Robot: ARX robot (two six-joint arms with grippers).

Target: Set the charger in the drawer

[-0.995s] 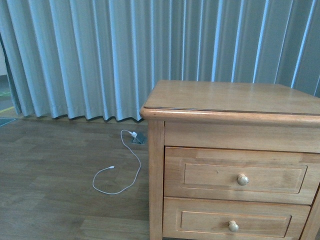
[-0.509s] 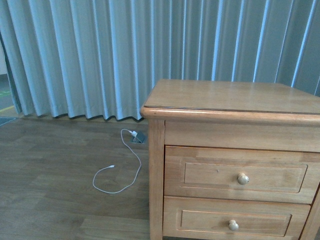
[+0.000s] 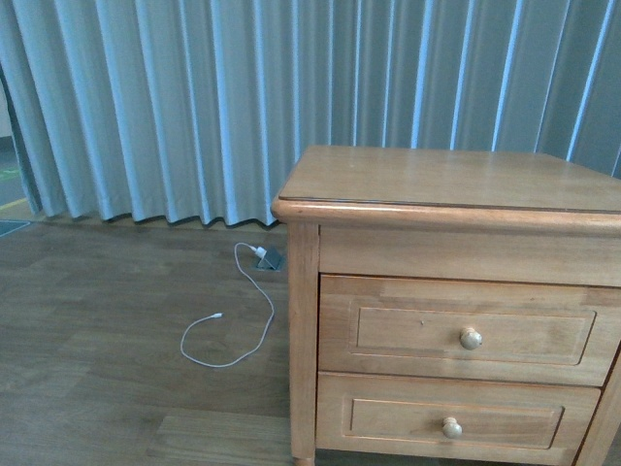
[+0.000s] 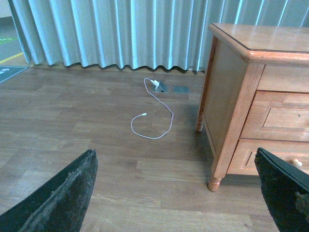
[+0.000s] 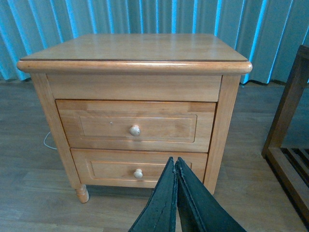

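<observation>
Drawer (image 3: 471, 330), the taller upper one of the wooden nightstand (image 3: 437, 184), sits fully closed, its round knob (image 3: 471, 338) pale against the panel front; the shallower drawer (image 3: 456, 419) below is closed too. The white charger sits in the floor socket by the curtains. Left gripper (image 4: 183, 193) has its fingers spread wide, holding nothing. Right gripper (image 5: 176, 166) has its fingers pressed together, empty. A thin white cable (image 3: 243, 320) lies looped on the wood floor (image 3: 97, 320) before the curtains (image 3: 194, 97).
</observation>
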